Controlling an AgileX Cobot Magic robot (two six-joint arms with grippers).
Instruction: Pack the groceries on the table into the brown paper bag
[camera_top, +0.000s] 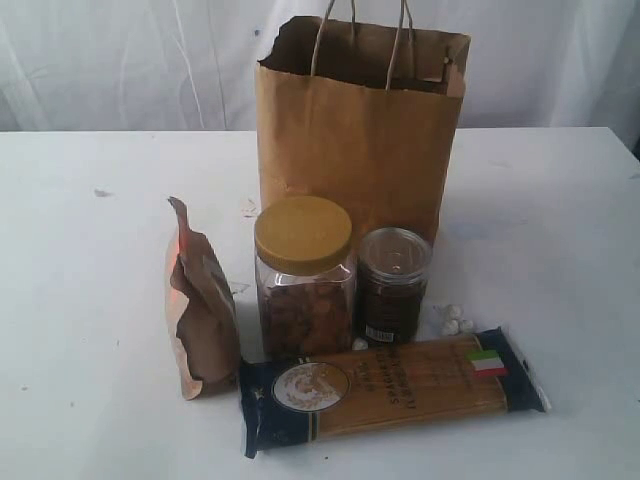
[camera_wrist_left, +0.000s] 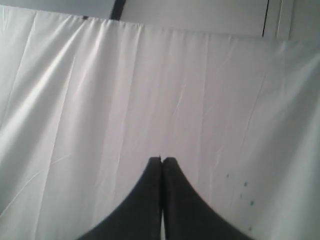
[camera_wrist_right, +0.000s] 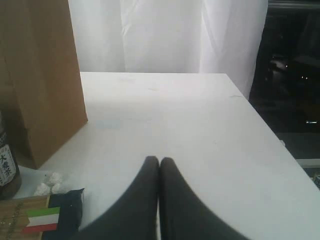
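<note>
Right end effector (camera_wrist_right: 159, 161) pinched closed, empty; spaghetti pack (camera_wrist_right: 35, 220) near, apparently untouched.

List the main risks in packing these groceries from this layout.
1. The gold-lidded jar and dark jar stand close together just in front of the paper bag; reaching for one may knock the other or push the bag.
2. The bag's cord handles rise over its open mouth, so a lowered item could snag them.
3. The spaghetti pack lies flat and is long; it likely needs tilting on end to enter the bag.
</note>
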